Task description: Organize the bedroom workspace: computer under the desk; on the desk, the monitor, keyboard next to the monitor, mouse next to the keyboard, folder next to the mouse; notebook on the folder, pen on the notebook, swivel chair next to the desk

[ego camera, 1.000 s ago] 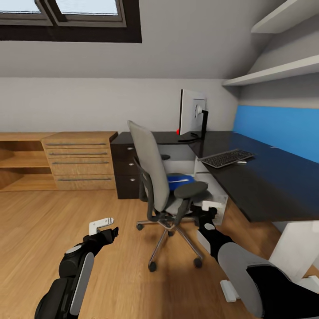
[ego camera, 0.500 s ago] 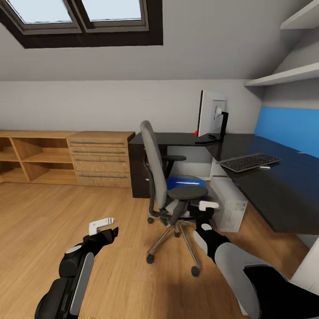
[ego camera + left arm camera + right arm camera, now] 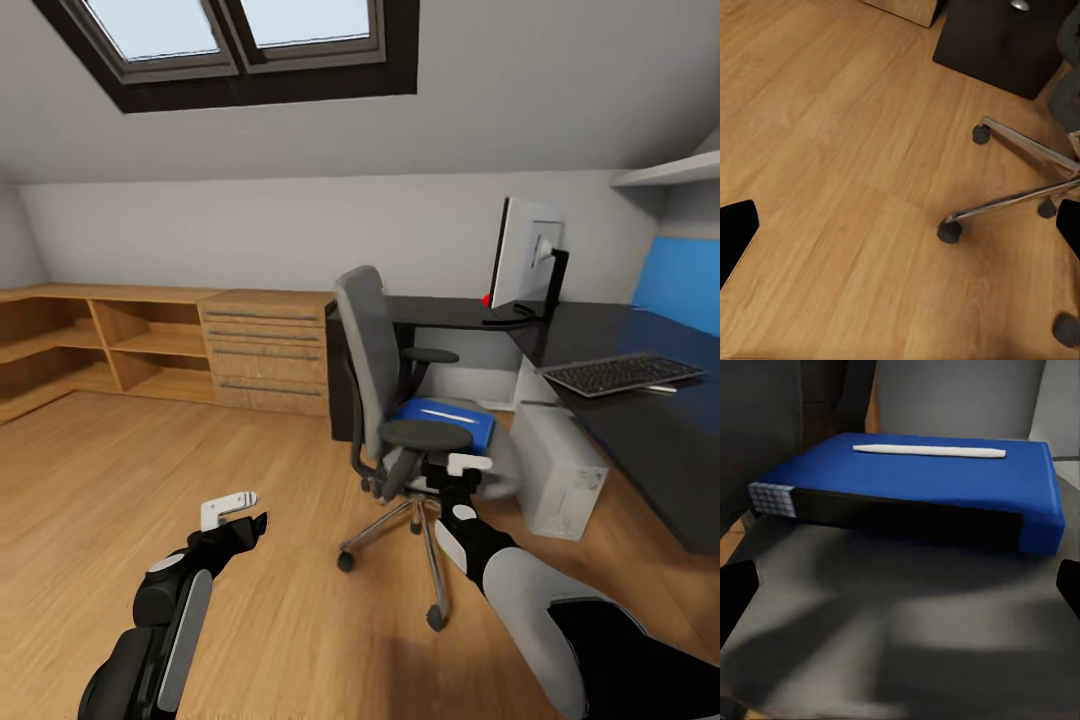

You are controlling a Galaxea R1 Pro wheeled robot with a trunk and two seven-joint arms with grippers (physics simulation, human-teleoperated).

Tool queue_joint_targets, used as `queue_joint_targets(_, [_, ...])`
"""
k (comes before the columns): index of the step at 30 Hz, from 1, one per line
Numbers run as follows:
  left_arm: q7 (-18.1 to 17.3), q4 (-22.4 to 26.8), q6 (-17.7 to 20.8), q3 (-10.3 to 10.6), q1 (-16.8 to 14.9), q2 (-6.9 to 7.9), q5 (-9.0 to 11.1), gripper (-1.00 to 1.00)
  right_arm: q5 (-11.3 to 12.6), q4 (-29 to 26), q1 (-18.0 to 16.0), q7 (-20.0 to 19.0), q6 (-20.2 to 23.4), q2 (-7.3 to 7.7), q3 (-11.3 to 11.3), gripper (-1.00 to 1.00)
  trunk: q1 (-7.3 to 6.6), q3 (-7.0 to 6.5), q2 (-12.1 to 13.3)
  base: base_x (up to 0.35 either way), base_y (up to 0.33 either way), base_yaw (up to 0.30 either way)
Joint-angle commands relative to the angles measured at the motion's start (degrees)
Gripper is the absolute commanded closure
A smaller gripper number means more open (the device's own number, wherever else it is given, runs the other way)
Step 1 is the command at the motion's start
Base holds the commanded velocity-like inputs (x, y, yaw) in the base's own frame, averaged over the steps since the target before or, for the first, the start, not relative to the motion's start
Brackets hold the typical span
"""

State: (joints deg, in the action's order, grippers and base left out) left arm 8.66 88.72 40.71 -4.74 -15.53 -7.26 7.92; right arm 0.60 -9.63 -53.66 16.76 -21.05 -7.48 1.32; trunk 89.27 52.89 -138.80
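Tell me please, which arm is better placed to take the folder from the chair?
The right. The right gripper is at the swivel chair seat, facing the folder; the left gripper hangs over bare floor.

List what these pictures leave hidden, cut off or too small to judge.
- Mouse: not made out on the desk, head view; too small or past the frame edge.
- Notebook: right wrist view has a thick blue block, the folder, with the pen on it; whether a notebook lies in that stack cannot be told.
- Desk's right end: cut by the head view's edge.
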Motion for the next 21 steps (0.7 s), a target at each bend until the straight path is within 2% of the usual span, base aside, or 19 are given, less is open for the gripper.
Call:
queue_joint_targets(1, [0.39,0.05,0.25,-0.05,-0.04,-0.04,0.60,-1.00,0.02,0.05,-0.04,0.20,-0.13,-0.02,0.27,-1.00,-0.01,0.11,-0.03,0.000,0.000,0.242])
queue_joint_targets(6, [0.39,0.05,0.25,-0.08,-0.03,-0.04,0.60,-1.00,0.02,0.05,-0.04,0.16,-0.18,0.00,0.26,-1.00,-0.01,0.33,-0.03,0.000,0.000,0.232])
queue_joint_targets(12, [0.36,0.05,0.31,-0.09,-0.03,-0.04,0.62,-1.00,0.08,0.05,-0.04,0.12,-0.22,0.11,0.17,-1.00,-0.01,0.39,-0.03,0.000,0.000,0.052])
queue_joint_targets(15, [0.32,0.05,0.33,-0.09,-0.05,-0.04,0.64,-1.00,0.10,0.05,-0.04,0.12,-0.29,0.38,0.07,-1.00,-0.01,0.40,-0.03,0.000,0.000,-0.129])
queue_joint_targets(21, [0.38,0.18,0.33,-0.39,-0.03,-0.04,0.67,-1.00,0.35,-0.03,-0.04,0.12,-0.24,1.05,-0.06,-1.00,-0.01,0.40,-0.03,0.000,0.000,-0.267])
